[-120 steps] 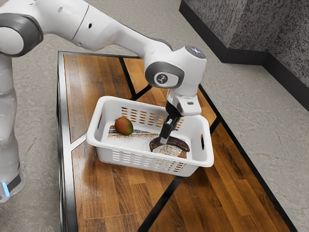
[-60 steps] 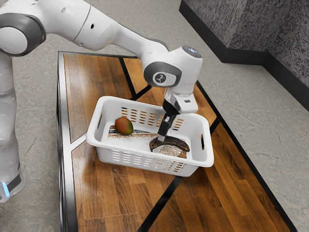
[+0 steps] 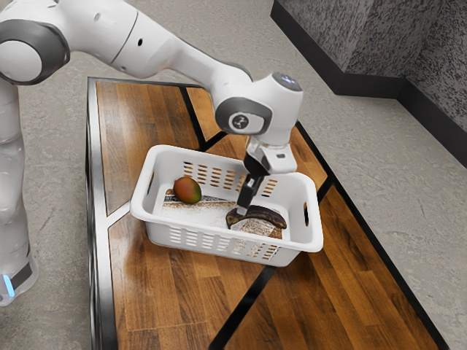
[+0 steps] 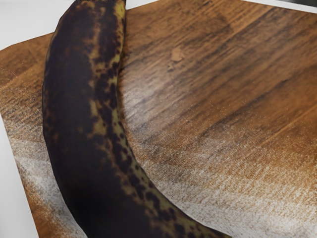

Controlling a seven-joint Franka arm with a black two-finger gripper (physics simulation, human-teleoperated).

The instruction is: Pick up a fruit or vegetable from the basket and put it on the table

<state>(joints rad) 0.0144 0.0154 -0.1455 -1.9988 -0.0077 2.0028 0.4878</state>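
Note:
My gripper (image 3: 243, 208) points down into the white basket (image 3: 197, 237), low at the banana's end nearer the exterior view's left. The dark, heavily spotted banana (image 3: 264, 214) lies curved on the basket's floor; whether the gripper touches it, I cannot tell. Up close in the wrist view, the banana (image 4: 94, 124) shows black skin with yellow-brown streaks. A red-green mango (image 3: 187, 190) rests toward the basket's end at the exterior view's left, apart from the gripper.
Under the banana is a brown, white-dusted board-like surface (image 4: 208, 99). The basket's raised walls surround the hand. The basket stands on a wooden table (image 3: 168, 299) with black strips and a metal edge.
My hand has shifted toward the exterior view's left and slightly lower, along the banana to its end. The banana, mango and basket look unmoved.

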